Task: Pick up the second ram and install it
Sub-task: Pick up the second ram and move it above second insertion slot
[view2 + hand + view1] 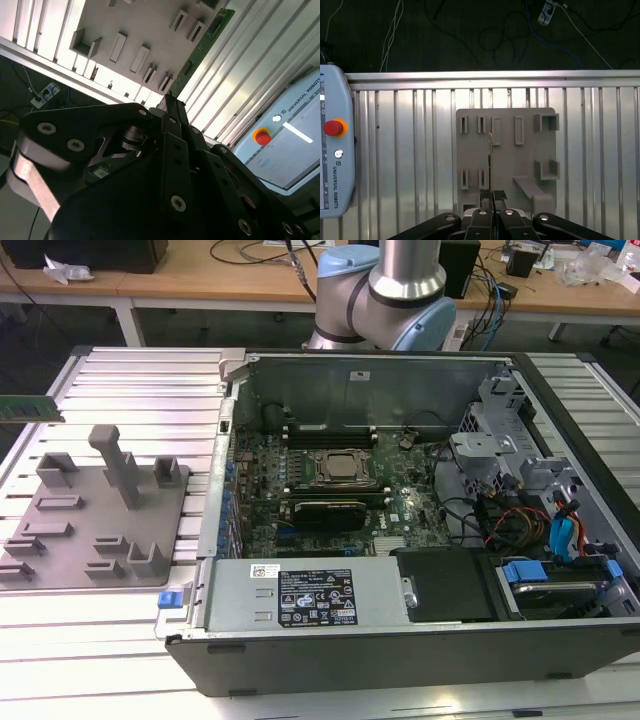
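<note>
Over on the exterior view's far left, well away from the open computer case, you can spot the second ram. It's a thin green stick sitting level at the edge of the shot, up past the far corner of the gray fixture plate and not touching it. The first wrist view looks straight down along the gripper, and there the stick is edge-on, basically a skinny line coming out from between the two black fingertips. The jaws are pinched together on its near end, so yeah, it's clamped on the ram, with the rest of the board sticking straight out beyond the tips. Underneath it in that view is the slotted plate on the ribbed aluminium table. The second wrist view gives the flat side instead: the green board runs diagonally away from the gripper, with one end buried between the fingers and the far end free in front of the plate. The teach pendant with its red button lies on the table off to one side. Back in the case, the silver-framed processor socket sits mid-board, far from the stick.
</note>
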Controlling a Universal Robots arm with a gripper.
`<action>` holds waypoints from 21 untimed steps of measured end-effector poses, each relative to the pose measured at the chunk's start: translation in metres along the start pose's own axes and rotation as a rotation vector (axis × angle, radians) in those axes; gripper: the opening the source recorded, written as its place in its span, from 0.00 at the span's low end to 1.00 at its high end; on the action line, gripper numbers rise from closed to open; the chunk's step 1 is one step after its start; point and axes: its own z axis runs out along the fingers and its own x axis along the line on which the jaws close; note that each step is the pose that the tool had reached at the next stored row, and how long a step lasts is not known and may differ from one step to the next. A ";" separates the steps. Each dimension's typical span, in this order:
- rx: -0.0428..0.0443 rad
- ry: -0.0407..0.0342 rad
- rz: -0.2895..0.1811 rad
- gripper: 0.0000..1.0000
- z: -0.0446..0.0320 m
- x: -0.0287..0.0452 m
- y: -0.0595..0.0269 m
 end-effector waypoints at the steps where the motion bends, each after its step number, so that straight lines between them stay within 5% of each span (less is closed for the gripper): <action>1: -0.0001 0.0000 0.000 0.09 -0.0001 0.0000 -0.0012; 13: -0.0001 0.0001 0.000 0.09 -0.0005 -0.0003 -0.0167; 21: -0.0001 0.0000 0.000 0.09 -0.0010 -0.0007 -0.0415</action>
